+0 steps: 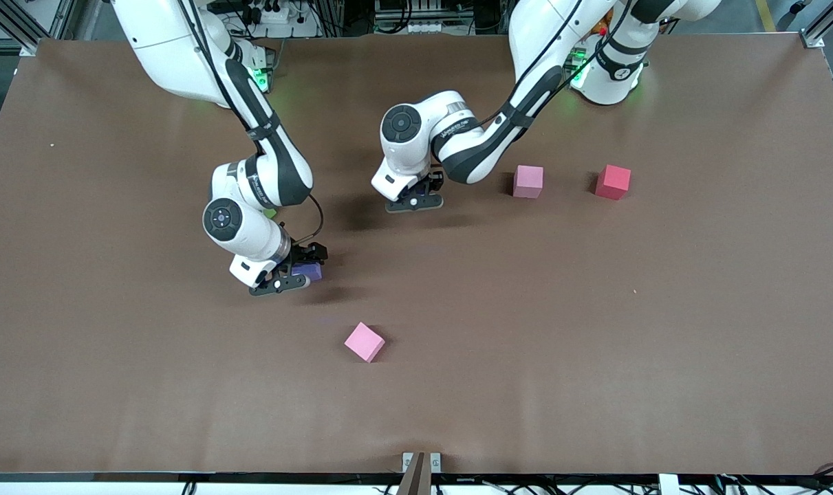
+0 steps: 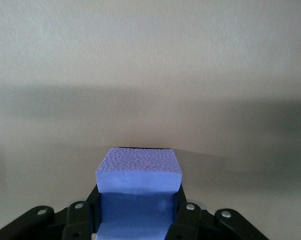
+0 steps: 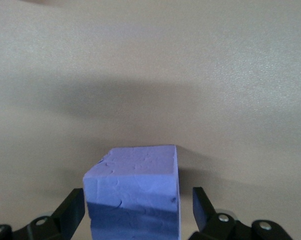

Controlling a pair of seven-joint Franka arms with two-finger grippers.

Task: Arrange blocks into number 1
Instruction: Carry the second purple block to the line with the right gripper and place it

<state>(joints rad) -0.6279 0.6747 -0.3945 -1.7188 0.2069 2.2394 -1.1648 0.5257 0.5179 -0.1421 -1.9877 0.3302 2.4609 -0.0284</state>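
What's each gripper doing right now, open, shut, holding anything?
Left gripper: shut on a purple block, low over mid-table.
Right gripper: open around the other purple block, fingers apart from its sides.

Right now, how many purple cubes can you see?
2. One purple cube is clamped in the left gripper; the other purple cube sits between the right gripper's open fingers. The arms may hide more.
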